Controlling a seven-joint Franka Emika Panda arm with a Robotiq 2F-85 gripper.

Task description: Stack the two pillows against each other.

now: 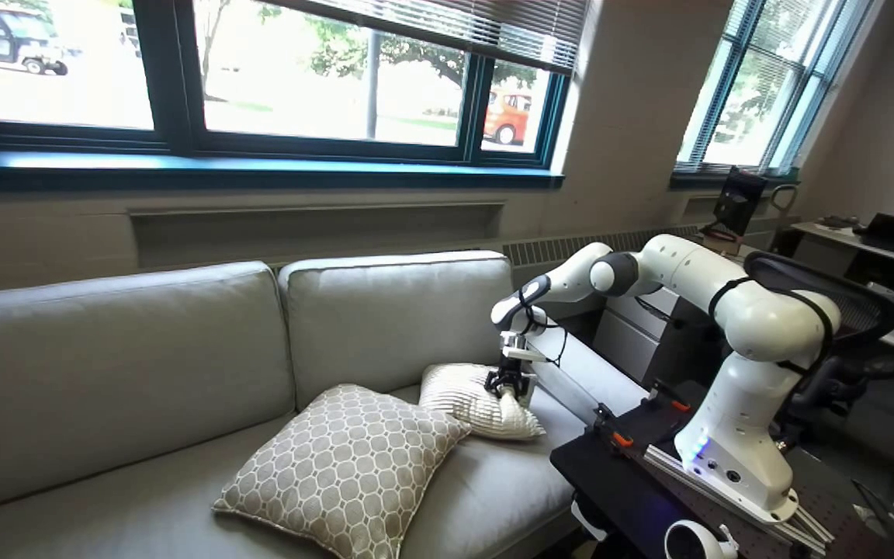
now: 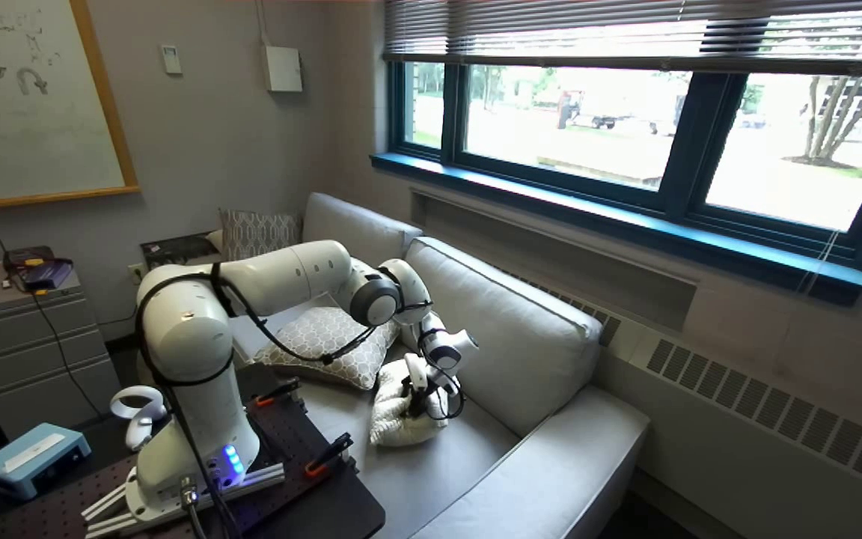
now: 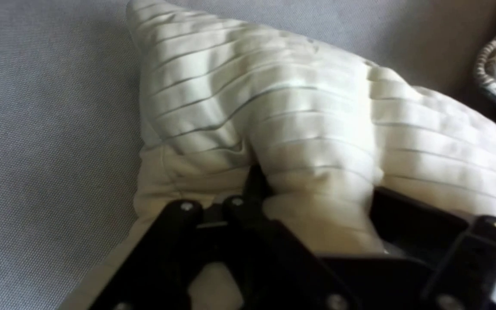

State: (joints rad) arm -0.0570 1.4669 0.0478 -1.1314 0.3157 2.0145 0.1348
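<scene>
Nearer the armrest (image 2: pixel 543 458), the gripper (image 3: pixel 317 191) is closing on a bunched fold of the cream pillow (image 3: pixel 304 120): looks soft, probably light, so that deep bite should hold! Farther from the armrest lies the lattice pillow (image 1: pixel 346 466), likely bulkier, best taken by a corner.

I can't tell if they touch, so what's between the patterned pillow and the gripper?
Part of the cream-white pillow lies between the patterned pillow and the gripper, so they don't touch; both exterior views show it.
</scene>
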